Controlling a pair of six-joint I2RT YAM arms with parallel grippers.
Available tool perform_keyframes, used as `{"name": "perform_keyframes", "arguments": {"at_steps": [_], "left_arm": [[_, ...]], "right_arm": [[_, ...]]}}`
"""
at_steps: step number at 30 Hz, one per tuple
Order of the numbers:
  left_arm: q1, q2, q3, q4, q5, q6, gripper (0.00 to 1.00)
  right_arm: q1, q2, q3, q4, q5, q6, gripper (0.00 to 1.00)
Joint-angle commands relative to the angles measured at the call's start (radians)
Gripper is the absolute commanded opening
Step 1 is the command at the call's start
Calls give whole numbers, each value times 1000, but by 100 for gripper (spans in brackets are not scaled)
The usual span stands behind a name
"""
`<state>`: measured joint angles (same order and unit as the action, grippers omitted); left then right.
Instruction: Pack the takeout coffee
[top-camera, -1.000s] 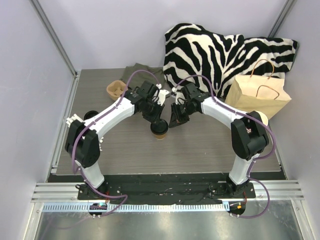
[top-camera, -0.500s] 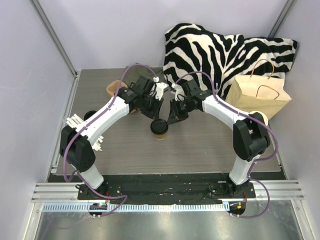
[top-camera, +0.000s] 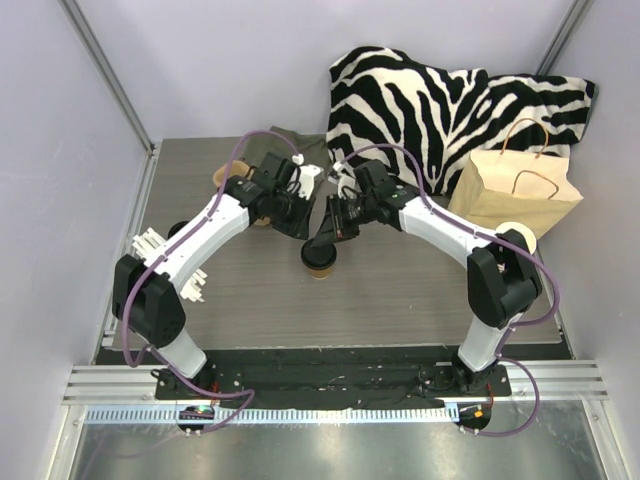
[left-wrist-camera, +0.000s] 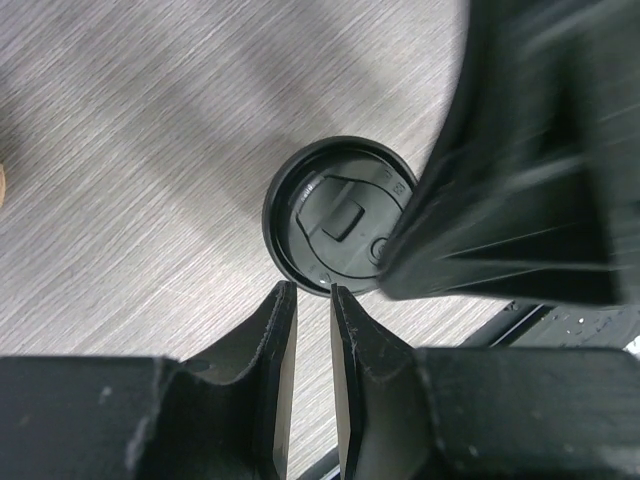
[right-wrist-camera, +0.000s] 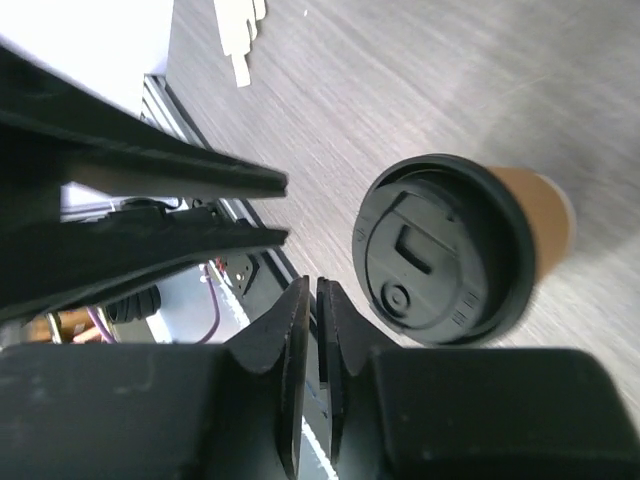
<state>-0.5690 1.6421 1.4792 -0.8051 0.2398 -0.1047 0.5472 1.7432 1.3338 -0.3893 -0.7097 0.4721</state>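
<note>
Brown paper coffee cup (top-camera: 319, 262), black-lidded, stands upright mid-tabletop (top-camera: 420, 290), just beyond the tips of both arms: left tool (left-wrist-camera: 312, 290) narrowly parted and empty, right tool (right-wrist-camera: 308, 285) all but closed, empty.

Beyond right gripper (top-camera: 325, 238): zebra-print cloth (top-camera: 440, 95), heaped at far wall. Well right of it: kraft paper bag (top-camera: 515, 190) with looped handles. Behind left gripper (top-camera: 303, 228): olive cloth (top-camera: 285, 140). Left of it: tan paper item (top-camera: 230, 178), partly hidden. Well left, nearer: white sticks (top-camera: 150, 245).
</note>
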Motion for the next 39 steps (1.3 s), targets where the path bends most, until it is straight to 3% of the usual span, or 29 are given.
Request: {"name": "perform_keyframes", "arguments": {"at_steps": [1, 11, 22, 31, 34, 38, 39], "left_arm": [[-5, -54, -8, 21, 20, -4, 24], [-25, -73, -37, 63, 4, 17, 23], [-34, 16, -206, 139, -13, -4, 20], [-28, -34, -76, 96, 23, 5, 21], [-9, -63, -69, 102, 91, 0, 27], [66, -105, -82, 124, 229, -27, 54], [96, -116, -83, 127, 251, -29, 58]], "right_arm": [[25, 18, -24, 69, 2, 39, 15], [25, 64, -82, 66, 6, 40, 11], [10, 82, -94, 70, 9, 51, 9], [8, 78, -87, 81, -23, 49, 8], [7, 55, -64, 95, -81, 56, 11], [5, 9, -13, 122, -145, 65, 21], [2, 1, -2, 122, -155, 66, 28]]}}
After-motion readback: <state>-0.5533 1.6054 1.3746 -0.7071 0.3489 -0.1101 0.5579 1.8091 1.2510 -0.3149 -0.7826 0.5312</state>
